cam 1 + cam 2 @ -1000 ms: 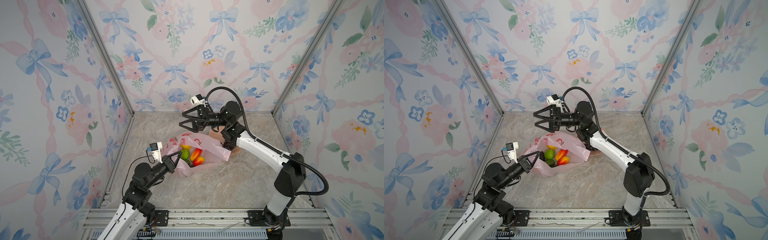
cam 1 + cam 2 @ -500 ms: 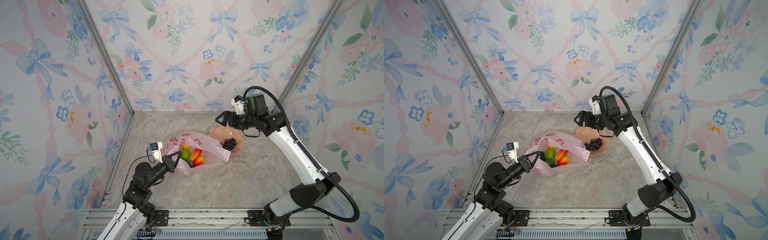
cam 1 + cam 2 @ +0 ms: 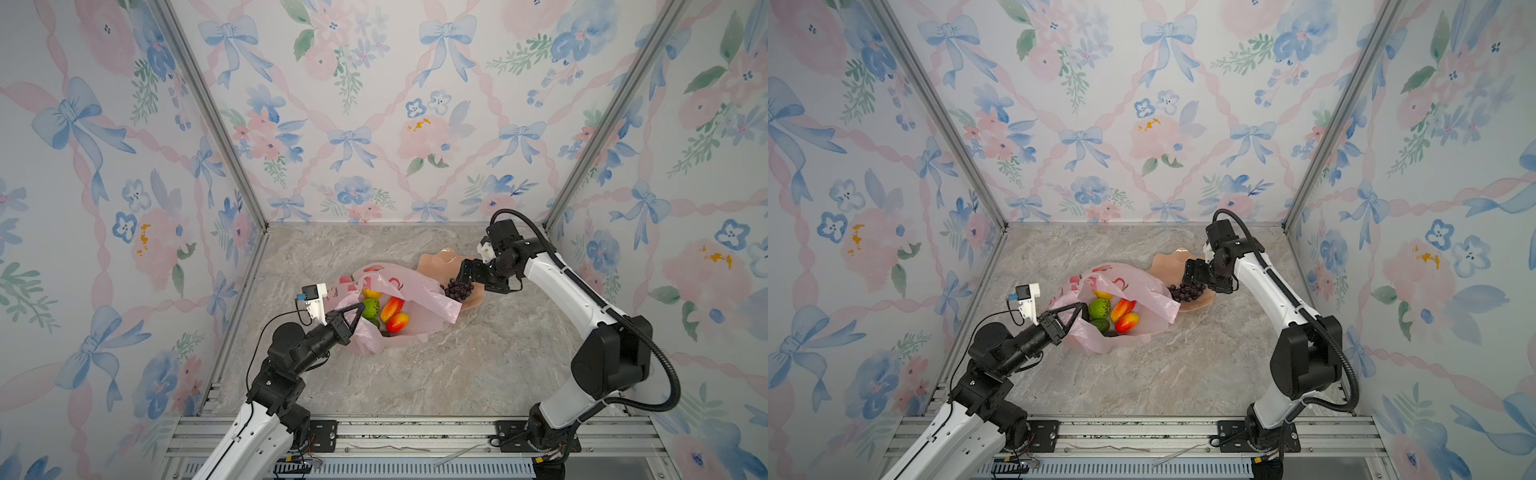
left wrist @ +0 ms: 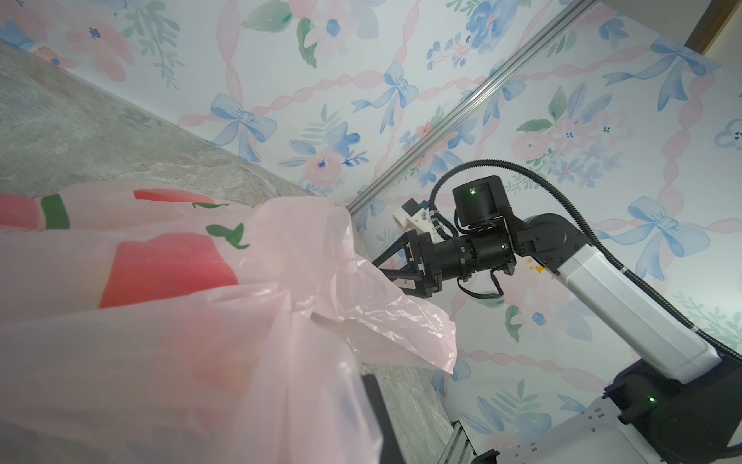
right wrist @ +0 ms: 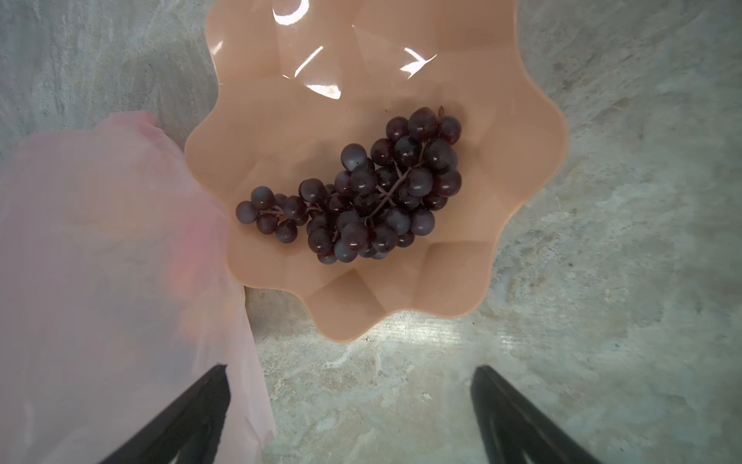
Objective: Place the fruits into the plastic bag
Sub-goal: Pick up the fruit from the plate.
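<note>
The pink plastic bag (image 3: 419,286) (image 3: 1142,286) lies open mid-table. Inside it show a yellow fruit (image 3: 371,293), two green fruits and two red-orange mangoes (image 3: 392,306) (image 3: 397,322). My left gripper (image 3: 360,306) (image 3: 1083,306) is shut on the bag's near rim and holds it up. In the left wrist view the film (image 4: 200,321) drapes over one dark finger (image 4: 375,397). Dark purple grapes (image 5: 361,193) (image 3: 458,289) lie in the peach dish (image 5: 361,60). My right gripper (image 5: 349,373) (image 3: 463,274) hangs open just above the dish, holding nothing.
The peach scalloped dish (image 3: 436,262) sits right of the bag, whose flap overlaps the dish's near side. Floral walls close in the left, back and right. A metal rail (image 3: 415,432) runs along the front edge.
My right arm has swung from above the bag's far side to the right and come down over the dish of grapes, jaws still open. The left arm and bag have not moved.
</note>
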